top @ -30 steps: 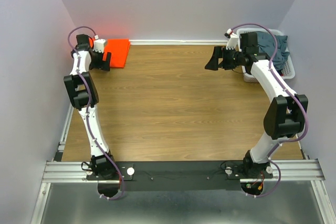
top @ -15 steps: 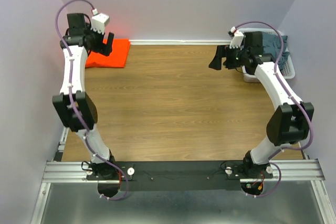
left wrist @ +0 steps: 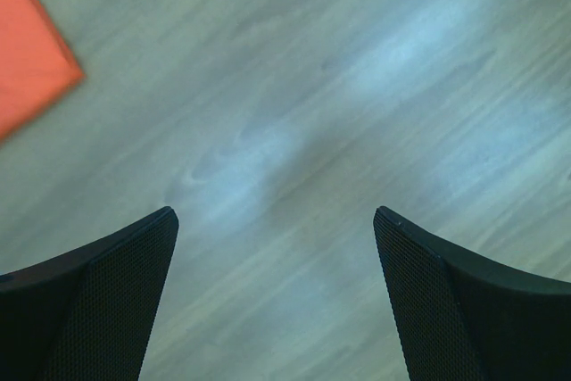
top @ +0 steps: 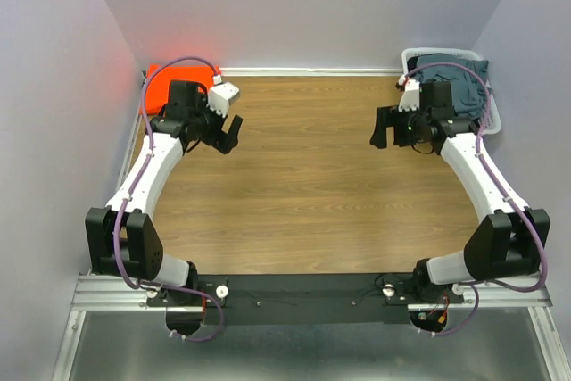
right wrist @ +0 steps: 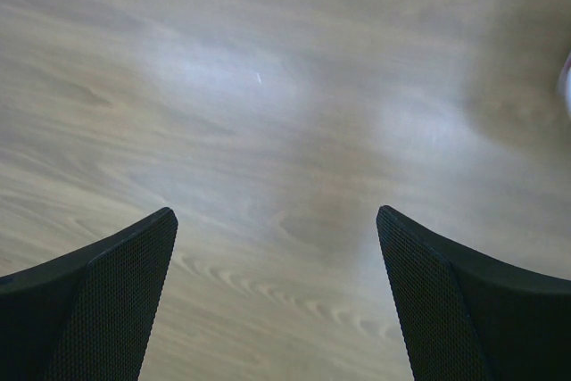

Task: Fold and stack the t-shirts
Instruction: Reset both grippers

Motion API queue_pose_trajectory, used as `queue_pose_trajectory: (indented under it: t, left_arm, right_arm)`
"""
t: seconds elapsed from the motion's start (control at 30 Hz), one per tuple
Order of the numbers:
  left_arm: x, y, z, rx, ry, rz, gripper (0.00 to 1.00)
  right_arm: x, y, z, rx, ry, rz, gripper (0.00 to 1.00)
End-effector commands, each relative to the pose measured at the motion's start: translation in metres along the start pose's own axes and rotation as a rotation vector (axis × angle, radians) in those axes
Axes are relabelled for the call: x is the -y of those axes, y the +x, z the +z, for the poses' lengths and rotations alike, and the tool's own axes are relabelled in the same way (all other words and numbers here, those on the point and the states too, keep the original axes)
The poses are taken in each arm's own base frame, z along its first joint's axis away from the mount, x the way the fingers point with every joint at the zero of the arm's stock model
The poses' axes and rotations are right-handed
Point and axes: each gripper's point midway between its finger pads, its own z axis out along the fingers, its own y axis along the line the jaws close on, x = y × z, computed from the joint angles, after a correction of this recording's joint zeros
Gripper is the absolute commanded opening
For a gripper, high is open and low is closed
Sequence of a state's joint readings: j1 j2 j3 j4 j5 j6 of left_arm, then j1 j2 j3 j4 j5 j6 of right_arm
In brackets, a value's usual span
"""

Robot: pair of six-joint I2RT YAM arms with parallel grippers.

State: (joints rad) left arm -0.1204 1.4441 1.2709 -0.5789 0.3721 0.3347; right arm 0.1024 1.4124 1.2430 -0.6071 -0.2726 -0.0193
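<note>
The orange-red t-shirt (top: pixel 161 83) lies far left on the bench (top: pixel 303 186), apparently starting the stack, while the blue-grey t-shirts (top: pixel 457 72) wait in the far-right basket (top: pixel 496 119) — left end effector (top: pixel 229 141) and right end effector (top: pixel 381 134) hover wide open, empty.

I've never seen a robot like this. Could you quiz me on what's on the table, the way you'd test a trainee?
1. True or false: the orange-red t-shirt lies at the far left corner of the table.
2. Where are the dark blue-grey t-shirts?
A. spread on the middle of the table
B. piled in the white basket
C. hanging from an arm
3. Fill in the missing word: the left tool and the right tool both hang over bare wood with their jaws ___.

Key: 1 true; 2 B; 3 open.
</note>
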Motion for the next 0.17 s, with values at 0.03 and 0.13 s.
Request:
queue_pose_trajectory:
  t: [0.03,0.13]
  left_arm:
    - [0.011,-0.006,-0.021,0.11,-0.028,0.021,0.98]
    - [0.01,-0.009,-0.03,0.147,-0.069,0.013,0.98]
  right_arm:
    - [0.014,0.041,-0.004,-0.105,0.081,0.046,1.0]
    - [0.01,0.047,-0.006,-0.112,0.066,0.048,1.0]
